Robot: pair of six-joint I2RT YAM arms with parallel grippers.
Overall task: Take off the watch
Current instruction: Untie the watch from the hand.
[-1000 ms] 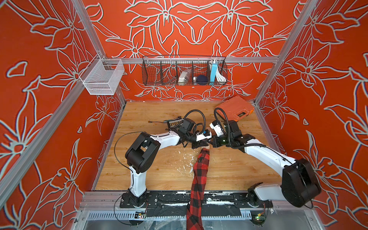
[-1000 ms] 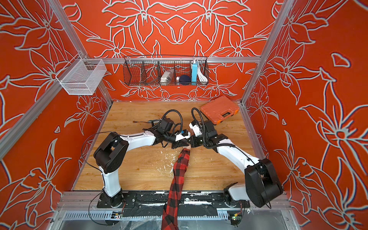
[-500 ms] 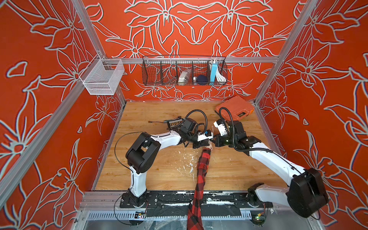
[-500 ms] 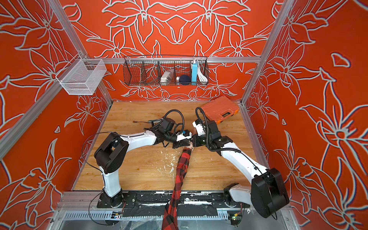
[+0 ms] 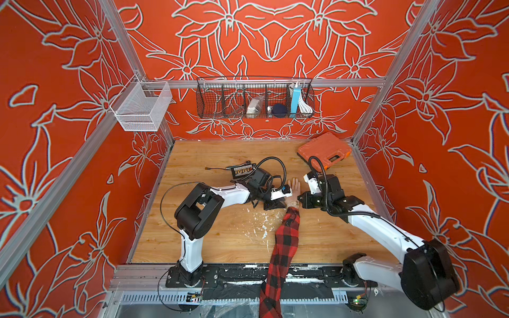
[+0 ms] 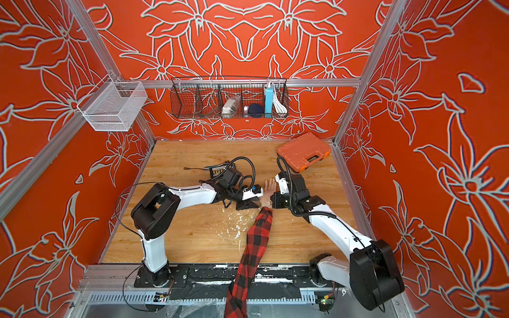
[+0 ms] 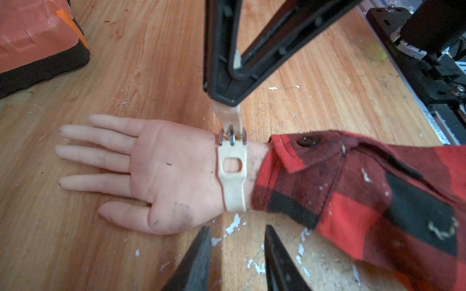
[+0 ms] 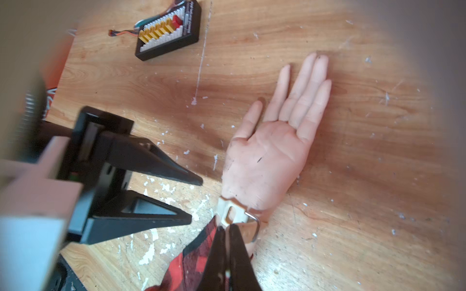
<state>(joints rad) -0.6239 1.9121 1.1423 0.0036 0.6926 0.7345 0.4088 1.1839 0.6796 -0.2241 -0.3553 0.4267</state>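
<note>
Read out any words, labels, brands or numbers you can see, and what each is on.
No text can be read in any view.
Black holder: a printed strip along one edge, too blurred to read.
Orange case: moulded lid, no legible lettering.
Watch: only the strap and buckle show; no marking seen.

Orange-red walls [image 5: 261,41], pale floral outlines; aluminium frame posts [image 5: 121,41]; light wooden tabletop [image 5: 220,242], white-flecked; black wire basket [image 5: 220,99] on back wall; white mesh basket [image 5: 140,113] on side wall.

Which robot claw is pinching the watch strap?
The right gripper: its jaws are shut on the loose end of the watch strap. The left gripper is open and holds nothing.
</note>
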